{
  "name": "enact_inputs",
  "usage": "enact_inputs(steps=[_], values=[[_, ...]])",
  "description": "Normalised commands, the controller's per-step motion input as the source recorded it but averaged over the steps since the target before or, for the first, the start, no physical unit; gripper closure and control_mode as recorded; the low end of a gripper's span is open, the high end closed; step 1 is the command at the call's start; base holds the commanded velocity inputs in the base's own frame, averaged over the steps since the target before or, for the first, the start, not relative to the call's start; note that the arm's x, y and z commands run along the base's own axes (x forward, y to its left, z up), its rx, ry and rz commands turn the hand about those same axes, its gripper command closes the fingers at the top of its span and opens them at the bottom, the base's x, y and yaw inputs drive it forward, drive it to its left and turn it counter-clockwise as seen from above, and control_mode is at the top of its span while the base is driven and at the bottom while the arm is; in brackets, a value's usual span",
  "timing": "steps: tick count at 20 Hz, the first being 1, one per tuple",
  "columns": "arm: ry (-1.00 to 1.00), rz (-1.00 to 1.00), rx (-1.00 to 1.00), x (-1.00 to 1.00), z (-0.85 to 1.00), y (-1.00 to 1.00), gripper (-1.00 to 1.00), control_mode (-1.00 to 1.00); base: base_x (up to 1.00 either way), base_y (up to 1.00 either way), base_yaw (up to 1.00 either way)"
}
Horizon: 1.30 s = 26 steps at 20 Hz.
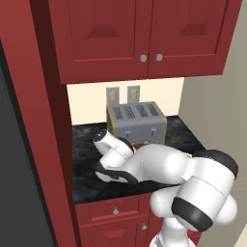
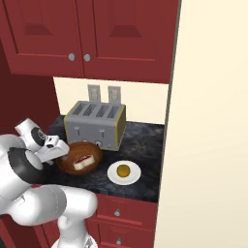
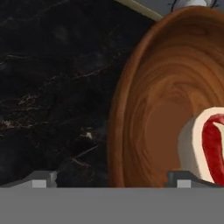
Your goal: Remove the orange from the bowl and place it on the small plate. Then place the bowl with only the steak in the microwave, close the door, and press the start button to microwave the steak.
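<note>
With the orange (image 2: 123,170) already resting on the small plate (image 2: 115,177), the step in hand appears to be picking up the bowl (image 2: 92,148) so that it can be carried to the microwave. The bowl stands on the dark counter (image 2: 143,143) just in front of the toaster (image 2: 95,124), and the small plate lies near the bowl on the side away from the arm. The steak (image 2: 83,162) lies inside the bowl, toward the rim nearest the robot. The tool (image 3: 111,177) hangs low at the bowl's rim on the side away from the plate, its jaws spread wide and holding nothing; in the hand view one fingertip (image 3: 40,179) lies outside the rim over the counter and the other lies inside the bowl close to the steak. For a sound grip, the tool should descend until the rim wall sits well between the fingers, with the inner finger kept clear of the steak. Closure should be firm, since a shallow bowl held at one edge is likely to tip. The lift should be slow and level, clear of the toaster.
</note>
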Motion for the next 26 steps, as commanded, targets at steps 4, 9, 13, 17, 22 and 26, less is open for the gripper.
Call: enact_inputs(steps=[4,9,13,17,22,26], values=[[-0.06,0.0,0.01,0.2,0.0,-0.13,1.0,-1.0,0.0,0.0,0.0],[-0.09,0.01,0.05,0.0,0.0,-0.28,1.0,-1.0,0.0,0.0,0.0],[-0.08,0.01,0.02,-0.05,0.05,-0.06,1.0,-1.0,0.0,0.0,0.0],[0.0,0.0,0.0,-0.25,0.5,0.0,1.0,-1.0,0.0,0.0,0.0],[-0.01,0.01,-0.02,-0.51,0.86,0.09,1.0,-1.0,0.0,0.0,0.0],[-0.15,0.02,-0.08,-0.58,0.89,0.0,1.0,-1.0,0.0,0.0,0.0]])
